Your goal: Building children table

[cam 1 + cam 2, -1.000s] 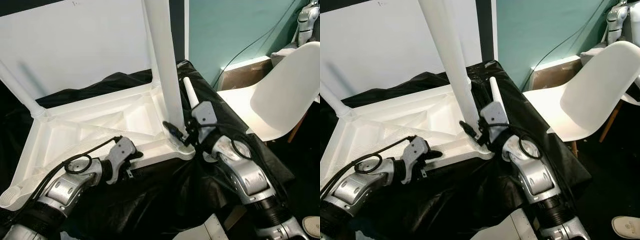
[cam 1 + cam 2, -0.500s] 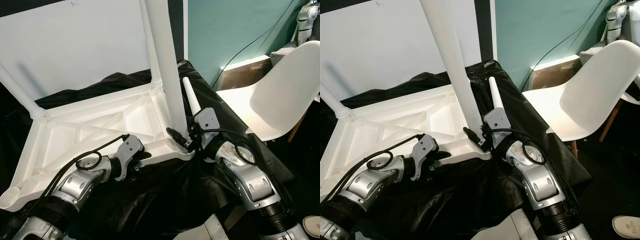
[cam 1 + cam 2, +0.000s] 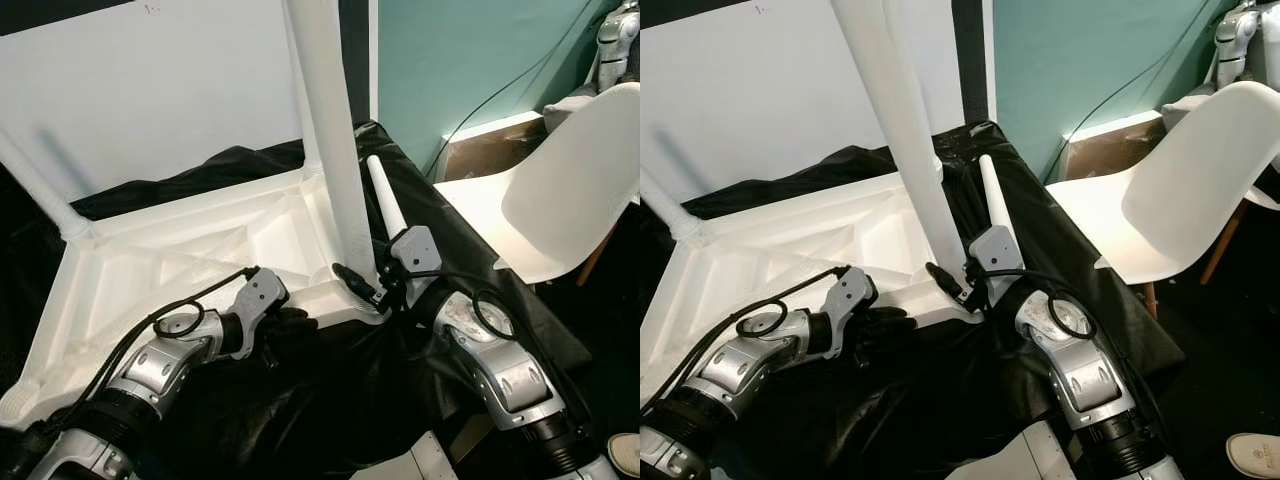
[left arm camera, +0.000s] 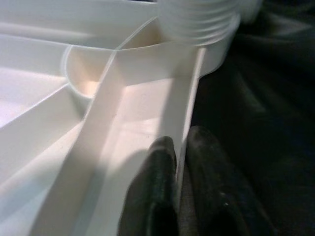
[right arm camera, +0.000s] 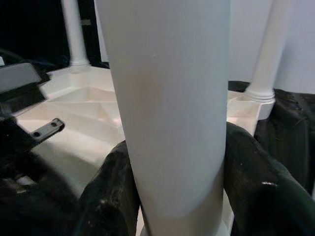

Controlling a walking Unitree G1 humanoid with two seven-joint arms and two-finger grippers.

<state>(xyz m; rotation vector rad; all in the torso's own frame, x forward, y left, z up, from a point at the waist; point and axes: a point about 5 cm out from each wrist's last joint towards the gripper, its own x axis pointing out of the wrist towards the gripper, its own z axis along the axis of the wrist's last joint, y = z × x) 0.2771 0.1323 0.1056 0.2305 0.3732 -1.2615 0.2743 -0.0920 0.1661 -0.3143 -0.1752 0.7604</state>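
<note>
Black sheet (image 3: 330, 400) w/ upturned white table (image 3: 180, 250) laid on it, white wall behind, teal wall and white chair (image 3: 560, 190) at right.

Right hand (image 5: 177, 196) is clenched round the near leg (image 3: 330, 150) just above its socket, fingers (image 5: 115, 191) pressed to both sides. Left hand (image 4: 179, 191) is clamped on the table's near rim, one finger inside the rim, one outside. A loose leg (image 3: 385, 205) is seen lying on the sheet just beside the held leg. Two more legs stand upright at the far corners.
</note>
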